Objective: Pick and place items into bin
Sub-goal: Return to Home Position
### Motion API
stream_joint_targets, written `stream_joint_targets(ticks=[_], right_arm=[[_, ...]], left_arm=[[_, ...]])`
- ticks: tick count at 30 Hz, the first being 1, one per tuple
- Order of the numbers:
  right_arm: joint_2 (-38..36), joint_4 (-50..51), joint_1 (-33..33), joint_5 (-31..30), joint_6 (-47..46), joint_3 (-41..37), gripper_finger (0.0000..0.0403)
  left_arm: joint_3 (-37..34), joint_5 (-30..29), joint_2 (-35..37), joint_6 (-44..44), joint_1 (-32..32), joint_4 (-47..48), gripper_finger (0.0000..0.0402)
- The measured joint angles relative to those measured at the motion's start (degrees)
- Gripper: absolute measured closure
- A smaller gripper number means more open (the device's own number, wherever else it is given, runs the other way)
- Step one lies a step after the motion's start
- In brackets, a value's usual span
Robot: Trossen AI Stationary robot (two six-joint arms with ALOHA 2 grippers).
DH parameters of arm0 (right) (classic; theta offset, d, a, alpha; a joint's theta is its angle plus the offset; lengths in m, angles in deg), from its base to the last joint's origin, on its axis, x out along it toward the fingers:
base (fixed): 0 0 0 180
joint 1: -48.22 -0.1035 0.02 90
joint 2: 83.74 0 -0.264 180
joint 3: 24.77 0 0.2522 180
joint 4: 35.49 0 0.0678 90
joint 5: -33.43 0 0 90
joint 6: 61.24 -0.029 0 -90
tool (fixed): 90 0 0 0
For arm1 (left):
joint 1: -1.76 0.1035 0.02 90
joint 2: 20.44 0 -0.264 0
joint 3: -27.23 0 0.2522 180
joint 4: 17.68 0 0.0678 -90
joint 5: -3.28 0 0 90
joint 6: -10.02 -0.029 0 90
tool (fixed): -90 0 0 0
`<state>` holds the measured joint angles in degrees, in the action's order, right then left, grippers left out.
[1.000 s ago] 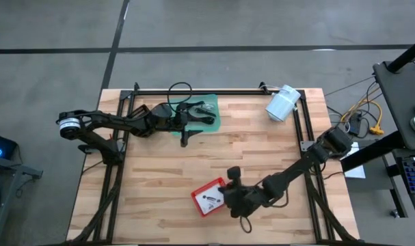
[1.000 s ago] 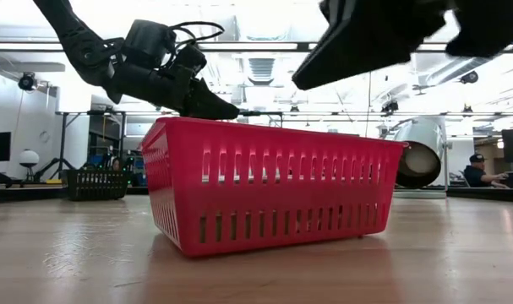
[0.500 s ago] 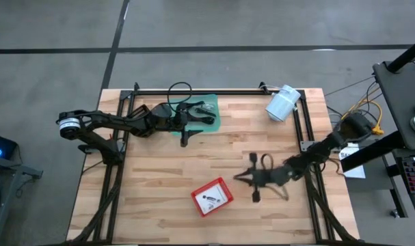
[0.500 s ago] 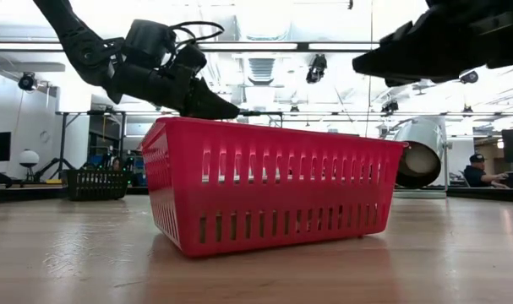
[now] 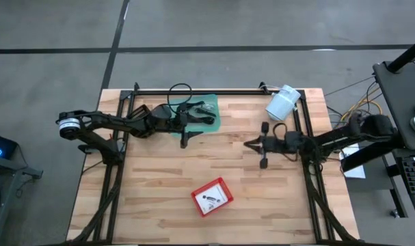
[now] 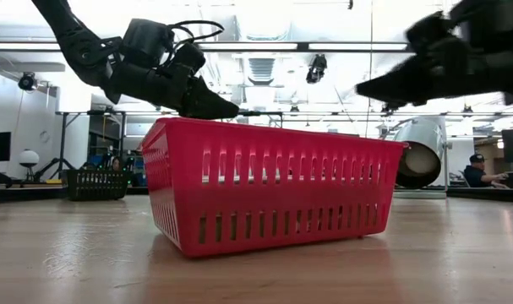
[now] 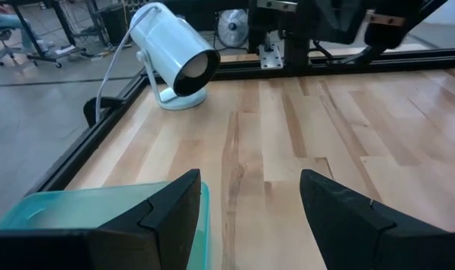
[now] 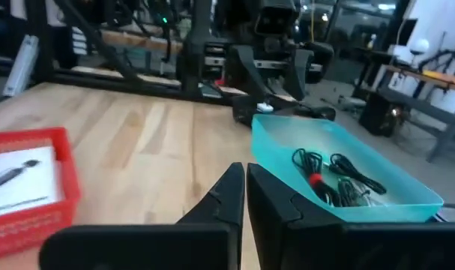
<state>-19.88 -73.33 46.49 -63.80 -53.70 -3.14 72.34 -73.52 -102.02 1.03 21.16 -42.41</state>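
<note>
The red bin (image 5: 212,196) stands on the table's near middle, with a white card (image 8: 21,184) and a small dark part lying inside it. Black coiled cables (image 8: 336,171) lie in a teal tray (image 5: 212,121) at the far middle. My left gripper (image 7: 249,217) hovers open at the tray's near edge, nothing between its fingers. My right gripper (image 5: 248,143) is shut and empty. It hangs level over bare table to the right of the tray, pointing toward the table's left edge. In the low view the left gripper (image 6: 207,103) and the right gripper (image 6: 370,87) hang above the bin (image 6: 273,190).
A large white cylinder (image 5: 282,104) lies at the far right corner, also seen in the left wrist view (image 7: 175,56). A black frame rail (image 5: 193,91) runs along the far edge and down both sides. Bare wood lies between the tray and the bin.
My right gripper, shut throughout, has drawn back from just right of the red bin toward the table's far and right edges. It has swung round and now points level toward the left edge. The bin and its contents have stayed put.
</note>
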Motion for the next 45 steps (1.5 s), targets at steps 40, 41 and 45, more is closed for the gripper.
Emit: stream_joint_targets(ticks=[40, 41, 45], right_arm=[[-50.58, 45.45, -0.49, -4.46, -1.53, -7.34, 0.0394], [-50.62, 45.43, -0.49, -4.48, -1.13, -7.34, 0.0394], [-50.59, 45.39, -0.49, -4.45, -0.63, -7.34, 0.0394]], left_arm=[[-25.01, 0.05, 33.17, 5.79, -0.02, -8.13, 0.0189], [-26.33, -0.2, 35.44, 6.54, -0.02, -8.16, 0.0189], [-29.58, -2.01, 42.58, 8.31, -0.47, -8.39, 0.0189]])
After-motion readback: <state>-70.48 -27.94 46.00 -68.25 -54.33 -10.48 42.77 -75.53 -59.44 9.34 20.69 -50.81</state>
